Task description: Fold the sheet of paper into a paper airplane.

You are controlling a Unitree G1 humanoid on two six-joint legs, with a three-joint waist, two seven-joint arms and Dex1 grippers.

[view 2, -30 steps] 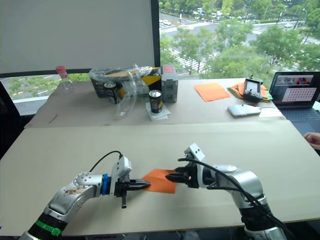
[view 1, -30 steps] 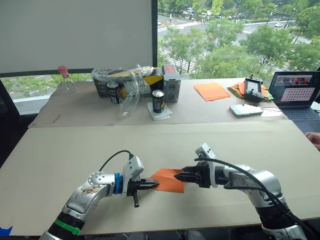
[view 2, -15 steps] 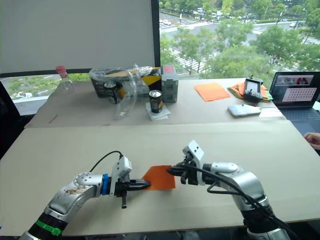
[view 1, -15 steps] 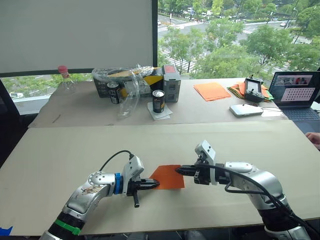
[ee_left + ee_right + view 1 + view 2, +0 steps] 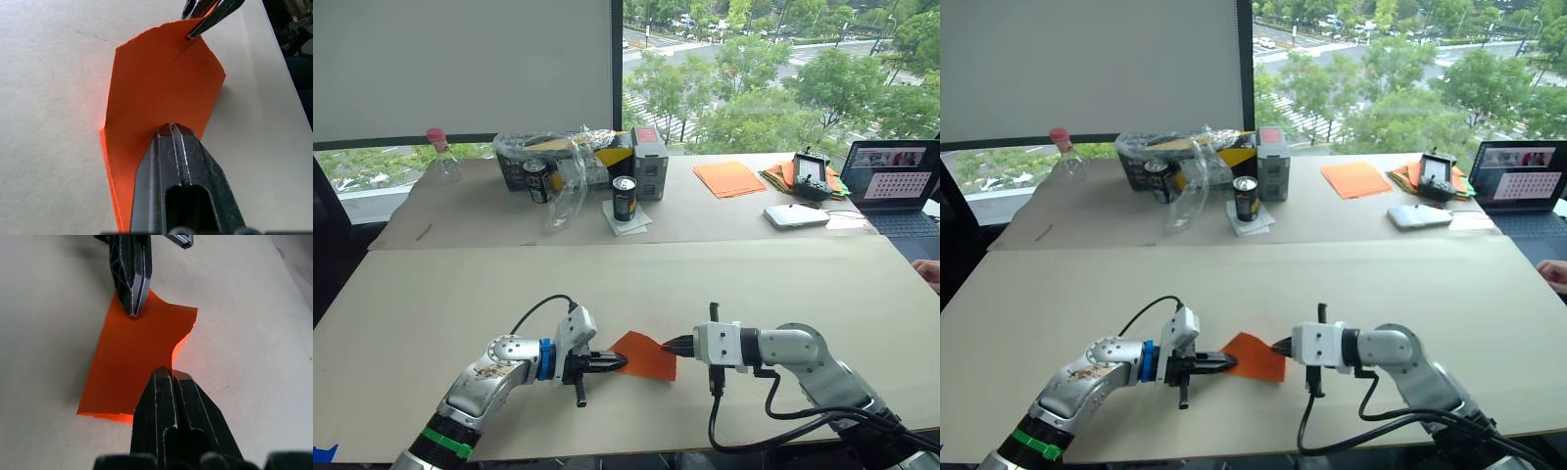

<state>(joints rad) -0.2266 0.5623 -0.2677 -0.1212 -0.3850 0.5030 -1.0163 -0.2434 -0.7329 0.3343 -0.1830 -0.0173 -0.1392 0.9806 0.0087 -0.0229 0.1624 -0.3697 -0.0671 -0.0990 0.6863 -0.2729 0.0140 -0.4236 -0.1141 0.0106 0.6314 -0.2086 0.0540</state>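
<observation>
The sheet of paper [image 5: 646, 354] is bright orange and sits at the near middle of the table, bent up off the surface between both grippers. My left gripper [image 5: 619, 361] is shut on its left edge, seen close in the left wrist view [image 5: 171, 129]. My right gripper [image 5: 670, 345] is shut on the opposite edge, as the right wrist view [image 5: 164, 373] shows. The sheet [image 5: 129, 357] curls between the two grips, and one corner stands raised. No paper airplane shape shows; the paper is a bent sheet.
A neat stack of orange sheets [image 5: 727, 178] and a mixed paper pile [image 5: 800, 177] under a controller lie at the far right, beside a laptop [image 5: 893, 188]. Cans [image 5: 623, 197], a plastic bag [image 5: 558, 166] and a bottle [image 5: 440, 155] stand at the back. A person's hand [image 5: 928, 272] rests at the right edge.
My right gripper has rolled its wrist and dropped towards the table, still holding the sheet's edge, and the paper now bends upward. My left gripper has stayed in place.
</observation>
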